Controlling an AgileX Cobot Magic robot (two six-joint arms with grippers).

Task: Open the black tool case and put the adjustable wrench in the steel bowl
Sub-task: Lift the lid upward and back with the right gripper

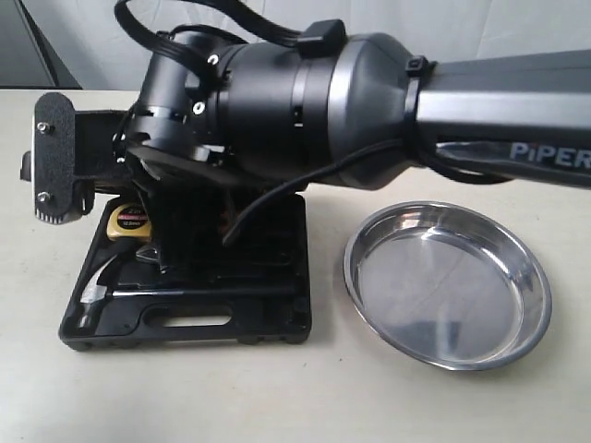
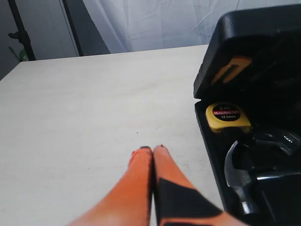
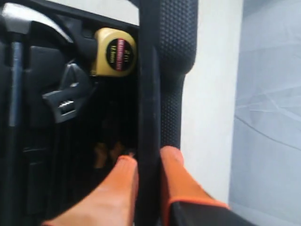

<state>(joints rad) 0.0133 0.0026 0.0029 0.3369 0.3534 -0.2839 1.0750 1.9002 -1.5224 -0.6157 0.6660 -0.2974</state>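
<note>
R gripper [image 3: 149, 157]: orange fingers [image 3: 117, 188] clamped on the edge of the lid [image 3: 171, 56] of the black tool case [image 1: 272, 309], one finger each side; lid stands up from the base
L gripper [image 2: 152, 149]: fingers pressed together w/ nothing btwn them, over the table [image 2: 84, 108] just beside the case, apart from it; not touching the table
case: open, base flat on the table, handle cut-out along the near edge in ext view; R arm reaches across it & hides most of the inside there
adjustable wrench [image 3: 68, 96]: lying in its slot in the case base, jaw head just beside the tape measure [image 3: 115, 52], hammer [image 3: 28, 21] on its other side; both grippers apart from it
tape measure: yellow, in a corner of the base by the hinge
hammer: head at the end of the base, handle running along the cut-out side
steel bowl [image 1: 443, 281]: on the table right of the case in ext view, near but not touching, shiny inside showing
</note>
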